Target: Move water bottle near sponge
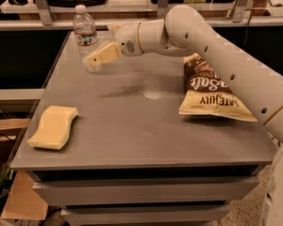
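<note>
Camera view: a big white robot arm (217, 46) stretches across a grey worktop (132, 131) to a little bottle.
Close to the front left edge lies the pale yellow, thick foam sponge (53, 126), flat on the worktop. Farther back on the right lies a yellow-and-brown chip bag (212, 95), partly under the arm. At the far left the pincer (96, 57) hovers by the middle of the small clear ribbed plastic water bottle (85, 31) with a white cap. It stands upright, well apart from the sponge. The pincer is wide apart, not clamped on it.
</note>
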`<state>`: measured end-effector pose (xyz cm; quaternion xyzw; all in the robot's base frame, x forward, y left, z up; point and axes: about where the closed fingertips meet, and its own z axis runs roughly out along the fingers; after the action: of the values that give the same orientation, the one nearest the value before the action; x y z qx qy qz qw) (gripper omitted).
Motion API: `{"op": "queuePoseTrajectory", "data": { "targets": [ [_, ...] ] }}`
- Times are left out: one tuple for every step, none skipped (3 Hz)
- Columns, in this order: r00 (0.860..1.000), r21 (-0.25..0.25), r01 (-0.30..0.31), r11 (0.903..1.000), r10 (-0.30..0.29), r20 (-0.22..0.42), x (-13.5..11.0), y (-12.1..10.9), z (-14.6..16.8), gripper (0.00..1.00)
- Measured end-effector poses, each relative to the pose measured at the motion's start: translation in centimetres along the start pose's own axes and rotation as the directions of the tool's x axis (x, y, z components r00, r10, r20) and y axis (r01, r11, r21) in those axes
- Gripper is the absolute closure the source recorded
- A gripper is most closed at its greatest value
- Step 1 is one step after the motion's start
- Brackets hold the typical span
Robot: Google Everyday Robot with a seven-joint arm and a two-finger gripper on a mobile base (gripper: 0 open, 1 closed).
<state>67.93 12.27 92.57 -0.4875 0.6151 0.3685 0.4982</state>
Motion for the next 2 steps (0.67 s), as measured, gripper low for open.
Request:
{"op": "queuePoseTrajectory", "data": {
  "targets": [
    [0.999, -0.037, -0.007, 0.9993, 0.009, 0.038, -0.5, -0.2, 1.7, 0.00],
    [0.997, -0.053, -0.009, 0.9986, 0.013, 0.082, -1.1, -0.9, 2.8, 0.19]
  ]
}}
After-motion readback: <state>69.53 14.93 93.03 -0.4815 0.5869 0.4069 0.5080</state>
